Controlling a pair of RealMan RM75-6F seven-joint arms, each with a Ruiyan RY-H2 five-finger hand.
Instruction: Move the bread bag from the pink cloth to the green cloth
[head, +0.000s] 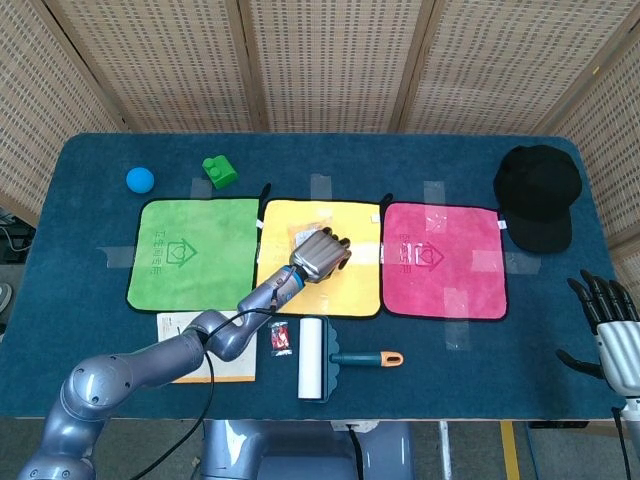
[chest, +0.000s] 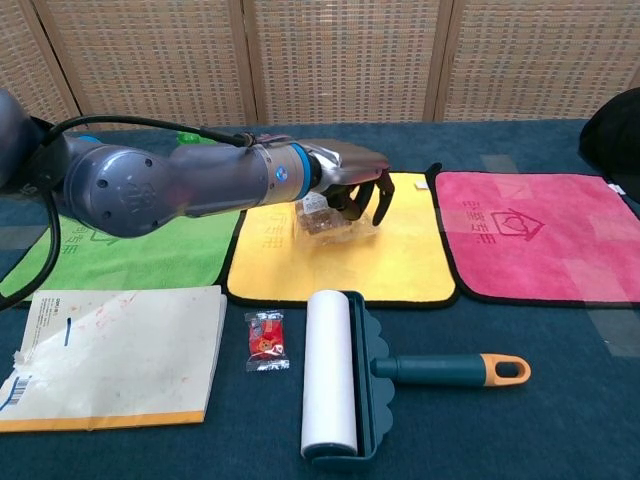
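Curling the left hand (chest: 345, 172) down around the bread bag (chest: 325, 216), maybe gripping it, on the yellow cloth (chest: 400, 262), at 9 o'clock from the pink cloth (chest: 540, 240); spreading the empty right hand (head: 612, 330) wide

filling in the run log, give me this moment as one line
left robot hand: fingers curled around clear plastic bread bag | bag: on yellow cloth | green cloth: bare | right robot hand: idle, open

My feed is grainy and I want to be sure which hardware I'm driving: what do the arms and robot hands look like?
The left arm is rounded grey metal with a blue ring at the wrist and a black cable along it. The left robot hand has a ribbed silver back and dark fingers. The right robot hand looks the same: silver back, black fingers.
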